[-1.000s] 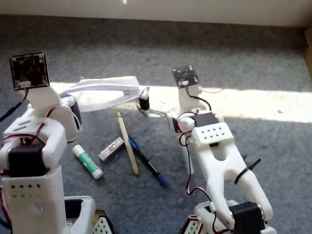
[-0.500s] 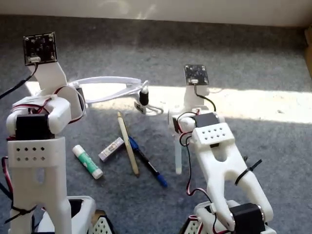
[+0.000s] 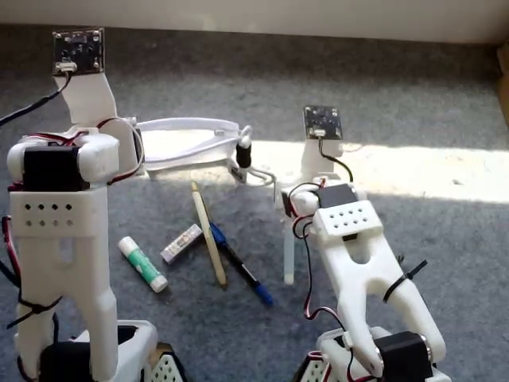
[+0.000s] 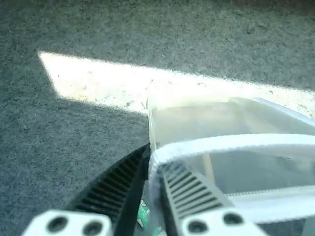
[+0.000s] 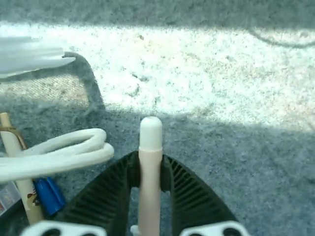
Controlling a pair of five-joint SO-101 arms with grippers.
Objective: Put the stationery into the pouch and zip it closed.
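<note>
White pen (image 5: 150, 130), clamped in the right gripper (image 5: 149, 163) beside the pouch (image 3: 191, 126), should be angled into its mouth, whose rim is pinched by the left gripper (image 4: 151, 163).
</note>
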